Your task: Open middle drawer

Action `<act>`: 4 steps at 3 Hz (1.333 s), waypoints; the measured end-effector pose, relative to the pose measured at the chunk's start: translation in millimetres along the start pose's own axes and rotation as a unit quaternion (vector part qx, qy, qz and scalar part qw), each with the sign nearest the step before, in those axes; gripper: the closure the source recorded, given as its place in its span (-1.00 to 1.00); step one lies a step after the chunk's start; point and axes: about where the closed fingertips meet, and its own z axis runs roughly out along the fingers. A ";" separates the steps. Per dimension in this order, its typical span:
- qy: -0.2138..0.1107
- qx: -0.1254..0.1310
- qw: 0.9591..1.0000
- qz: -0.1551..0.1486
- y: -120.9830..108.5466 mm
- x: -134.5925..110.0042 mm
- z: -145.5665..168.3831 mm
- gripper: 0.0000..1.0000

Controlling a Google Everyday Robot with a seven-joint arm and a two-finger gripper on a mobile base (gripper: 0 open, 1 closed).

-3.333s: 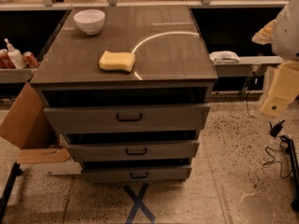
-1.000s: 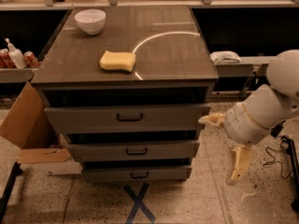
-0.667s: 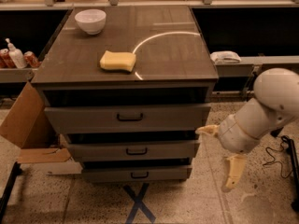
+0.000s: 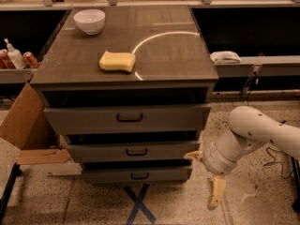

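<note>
Grey middle drawer [image 4: 98,152] sits just left of the claw [image 4: 202,178], whose pale fingers [image 4: 216,191] spread wide, gripping nothing; the upper fingertip lies close beside the drawer's right end.

Hand [image 4: 204,175] beside middle drawer [image 4: 136,151]; arm [image 4: 262,131] in view

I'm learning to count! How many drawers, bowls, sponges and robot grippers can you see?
Drawers: 3 (top drawer, middle drawer, bottom drawer)
Bowls: 1 (white bowl, on the cabinet top)
Sponges: 1 (yellow sponge, on the cabinet top)
Grippers: 1 (gripper, low beside the drawers' right side)
Total: 6
</note>
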 end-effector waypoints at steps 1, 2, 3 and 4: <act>0.001 0.000 1.000 0.000 -1.2 0.5 2.6 -1.00; 0.020 0.026 0.999 -0.004 -19.6 9.0 14.3 -1.00; 0.030 0.077 0.997 -0.013 -51.3 36.5 30.8 -1.00; 0.022 0.102 0.994 -0.032 -88.7 18.2 28.3 -1.00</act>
